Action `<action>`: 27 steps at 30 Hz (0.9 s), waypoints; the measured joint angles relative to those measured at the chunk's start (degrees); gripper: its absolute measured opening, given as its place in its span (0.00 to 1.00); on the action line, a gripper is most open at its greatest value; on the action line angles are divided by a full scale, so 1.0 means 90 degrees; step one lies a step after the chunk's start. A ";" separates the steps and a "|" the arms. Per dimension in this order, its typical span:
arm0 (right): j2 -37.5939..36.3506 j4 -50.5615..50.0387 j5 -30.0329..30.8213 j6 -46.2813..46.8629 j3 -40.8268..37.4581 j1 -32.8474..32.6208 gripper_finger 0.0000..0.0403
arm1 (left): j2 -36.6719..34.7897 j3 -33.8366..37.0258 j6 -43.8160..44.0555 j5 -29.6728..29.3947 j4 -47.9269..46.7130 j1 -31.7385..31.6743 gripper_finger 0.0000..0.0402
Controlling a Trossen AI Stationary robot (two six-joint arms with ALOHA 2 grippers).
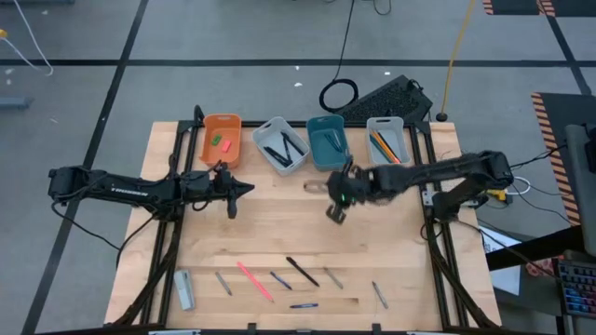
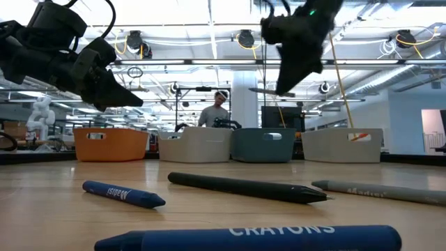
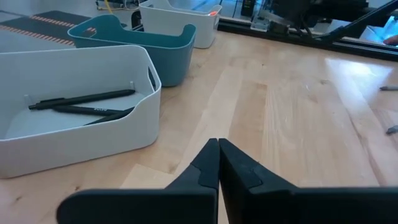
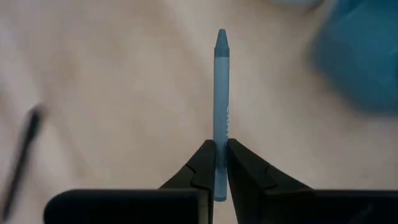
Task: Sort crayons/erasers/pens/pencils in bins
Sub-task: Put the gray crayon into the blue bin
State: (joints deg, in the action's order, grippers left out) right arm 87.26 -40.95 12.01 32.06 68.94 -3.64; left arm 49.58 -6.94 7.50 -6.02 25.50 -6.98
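A blue crayon [image 2: 251, 237] lies nearest the low camera, its label reading "CRAYONS". Behind it lie a smaller blue crayon [image 2: 124, 194] with writing too small to read, a black pen [image 2: 247, 187] and a grey stick [image 2: 380, 191] whose print is cut off at the right edge.

Four bins stand in a row along the far edge of the table [image 1: 279, 233]. The orange bin [image 1: 222, 139], far left, holds the two erasers, one green [image 1: 216, 140] and one pink-red [image 1: 225, 145]. The next, a white bin [image 1: 281, 146], holds black pens [image 3: 84, 98]. The teal bin [image 1: 328, 142] has something dark inside that is hard to make out. The second white bin [image 1: 388, 140], far right, holds orange and dark sticks.

The right gripper [image 1: 337, 207] hangs over the middle of the table, just near of the teal bin, its fingers pinched on a pale blue crayon [image 4: 221, 106] that points straight out from them; the writing on its wrapper is blurred. The left gripper [image 1: 244, 189] hovers near the orange and first white bins, fingers pressed together with nothing between them.

On the near part of the table lie loose items: a pink stick [image 1: 253, 279], several short grey and blue ones, and a grey block [image 1: 184, 288] at the left. A person [image 2: 216, 111] stands in the room beyond the bins.
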 joint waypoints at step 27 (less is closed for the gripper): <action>0.1720 0.2026 -0.0860 -0.3044 0.0073 0.4078 0.05 | 0.0002 0.0002 0.0011 0.0027 -0.0043 -0.0002 0.00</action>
State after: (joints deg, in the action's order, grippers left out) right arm 102.74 -22.71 4.27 4.67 69.60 33.05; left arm 49.60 -6.92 7.60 -5.78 25.11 -7.01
